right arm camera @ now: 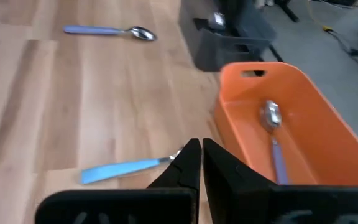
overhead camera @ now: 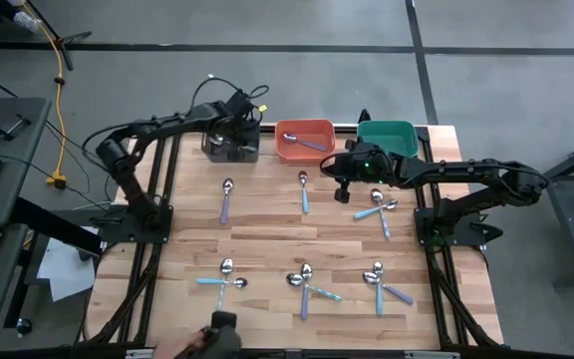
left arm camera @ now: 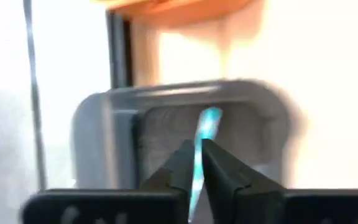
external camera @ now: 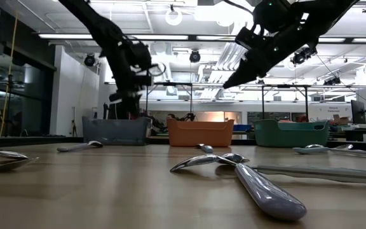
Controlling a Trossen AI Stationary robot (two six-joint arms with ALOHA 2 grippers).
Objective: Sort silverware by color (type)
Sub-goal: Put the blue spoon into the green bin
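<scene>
1. Nearest the low camera lies a spoon (external camera: 246, 175) with a pale purple handle, its bowl towards the bins; the handle end is blurred and a second spoon behind it is half hidden.
2. At the table's near edge in the high view, a dark object (overhead camera: 223, 334) is cut off by the frame; what it is cannot be told.
3. The left gripper (left arm camera: 196, 163) hangs over the grey bin (overhead camera: 230, 148) at the table's far side. Its fingers are nearly closed, holding nothing; a spoon with a light blue handle lies in the bin below them. The view is blurred, and the spoon's bowl is out of sight.
4. The right gripper (right arm camera: 200, 155) hovers above the table between the orange bin (overhead camera: 305, 141) and the teal bin (overhead camera: 387, 137). Its fingers are pressed almost together with nothing between them.
5. A spoon (right arm camera: 273, 140) with a purple handle lies inside the orange bin.
6. A blue-handled spoon (right arm camera: 126, 168) lies on the wood just beside the right gripper; its bowl is hidden behind the fingers.
7. Other spoons are scattered on the table, singly and in small crossed groups (overhead camera: 307, 284); their handle colours are hard to tell apart from above.
</scene>
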